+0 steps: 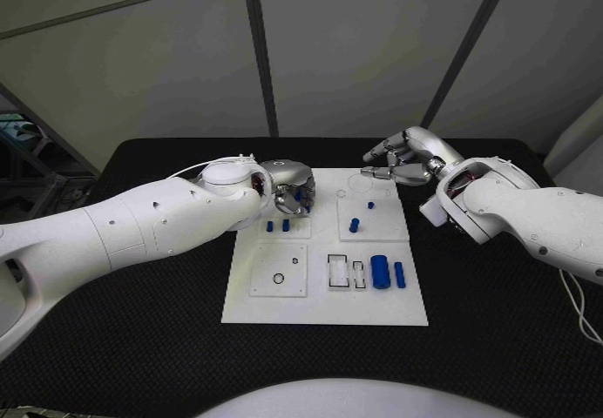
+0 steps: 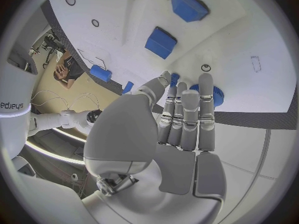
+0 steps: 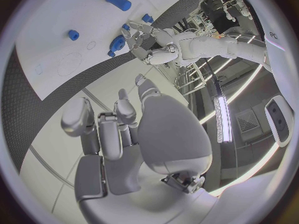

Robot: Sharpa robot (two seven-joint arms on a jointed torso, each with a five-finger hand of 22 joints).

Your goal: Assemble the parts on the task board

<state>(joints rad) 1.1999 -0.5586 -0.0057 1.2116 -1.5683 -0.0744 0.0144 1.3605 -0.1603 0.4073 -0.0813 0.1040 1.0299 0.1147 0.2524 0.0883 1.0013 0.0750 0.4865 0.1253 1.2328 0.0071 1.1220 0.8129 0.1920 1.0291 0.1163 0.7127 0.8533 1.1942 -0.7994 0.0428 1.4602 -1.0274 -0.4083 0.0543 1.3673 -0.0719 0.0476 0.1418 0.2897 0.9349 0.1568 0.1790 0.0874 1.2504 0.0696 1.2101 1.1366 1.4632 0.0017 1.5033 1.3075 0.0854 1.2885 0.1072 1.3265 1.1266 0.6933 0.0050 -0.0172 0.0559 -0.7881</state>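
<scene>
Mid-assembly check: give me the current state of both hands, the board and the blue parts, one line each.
Left hand: over the board's far left, fingers at a blue gear; grip unclear.
Right hand: above the board's far edge, fingers curled, holding nothing.
Task board: flat on the table.
Blue parts: several lying loose on the board.

From my head, my left hand [image 1: 287, 193] covers the far-left corner of the task board [image 1: 324, 309], and I cannot tell what lies under it. At my left wrist, my fingers [image 2: 190, 119] hide most of a toothed blue part [image 2: 216, 95]; whether they touch it I cannot tell. My right hand [image 1: 404, 158] hangs over the board's far edge, its fingertips in plain view. The surface [image 1: 151, 348] runs off the frame's bottom edge.
</scene>
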